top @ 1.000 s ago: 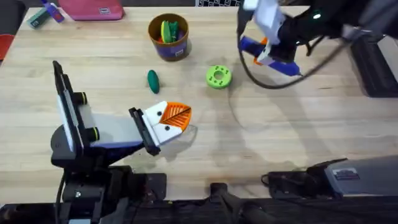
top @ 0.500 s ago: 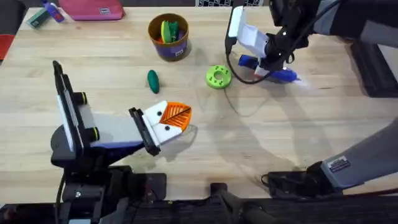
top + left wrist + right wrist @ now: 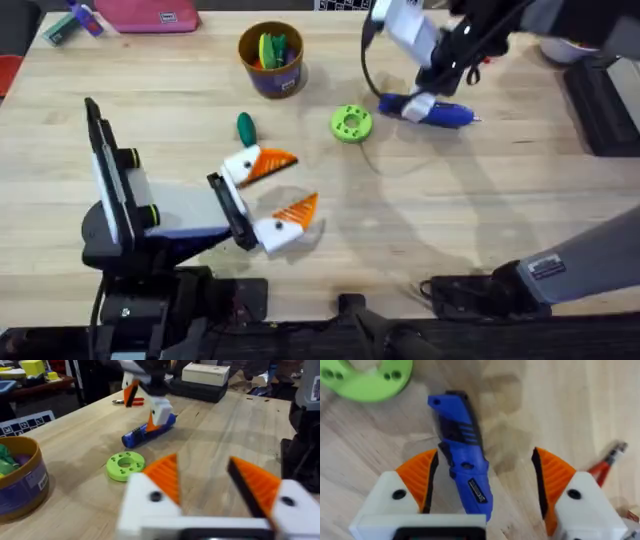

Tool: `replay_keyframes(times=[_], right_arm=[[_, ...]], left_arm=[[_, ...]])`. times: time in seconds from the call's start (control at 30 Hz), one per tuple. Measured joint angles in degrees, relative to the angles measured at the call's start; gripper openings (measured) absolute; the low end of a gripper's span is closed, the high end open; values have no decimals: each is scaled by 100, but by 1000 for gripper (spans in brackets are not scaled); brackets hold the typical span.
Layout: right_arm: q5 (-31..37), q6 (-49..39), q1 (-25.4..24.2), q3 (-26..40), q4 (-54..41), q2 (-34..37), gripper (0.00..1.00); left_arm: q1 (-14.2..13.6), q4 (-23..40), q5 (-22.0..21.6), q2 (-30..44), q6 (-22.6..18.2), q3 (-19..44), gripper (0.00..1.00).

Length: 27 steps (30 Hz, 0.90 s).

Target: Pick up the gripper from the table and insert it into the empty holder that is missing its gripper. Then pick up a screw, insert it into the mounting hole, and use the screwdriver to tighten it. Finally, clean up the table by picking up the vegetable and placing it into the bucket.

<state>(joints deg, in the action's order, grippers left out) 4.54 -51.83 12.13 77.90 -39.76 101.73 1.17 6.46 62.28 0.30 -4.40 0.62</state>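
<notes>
Only unreadable label on screwdriver.

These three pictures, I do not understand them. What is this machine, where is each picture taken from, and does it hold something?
It is a robot with two arms at a wooden table. One camera looks down from above; the other two sit on the wrists, just behind the fingers. The left gripper is open and holds nothing. The right gripper is open over the blue screwdriver, which lies on the table between its fingers. Also there: a green disc, a dark green toy cucumber and a bucket.
</notes>
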Motion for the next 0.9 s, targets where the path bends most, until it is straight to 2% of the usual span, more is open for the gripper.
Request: replay_keyframes(times=[0.07, 0.1, 0.37, 0.4, 0.5, 0.57, 0.73, 0.83, 0.9], right_arm=[[-6, 332, 48, 222, -99, -195, 992], [-22, 525, 74, 354, -119, -311, 993], [-304, 2317, 246, 1298, -83, -1047, 993], [-323, 2578, 267, 1366, -82, -1094, 994], [-374, 3456, 307, 1452, -141, -1236, 979], [-399, 3989, 328, 1452, -253, -1331, 915], [-422, 4815, 383, 1452, -406, -1551, 882], [-538, 5114, 399, 1450, -810, -1738, 800], [-716, 5213, 399, 1417, -969, -1894, 779]], left_arm=[[0, 0, 2, 2, 20, 0, 938], [0, -2, 0, 0, 15, 0, 974], [0, -135, -60, 1, 59, -12, 986], [0, -237, -76, 0, 156, -17, 986], [36, -446, -309, 2, 799, -17, 986], [99, -408, -471, 0, 1098, -12, 985], [318, 302, -979, 2, 1213, 442, 985], [516, 781, -1331, 79, 1086, 1041, 986], [630, 898, -1541, 236, 934, 1424, 986]])
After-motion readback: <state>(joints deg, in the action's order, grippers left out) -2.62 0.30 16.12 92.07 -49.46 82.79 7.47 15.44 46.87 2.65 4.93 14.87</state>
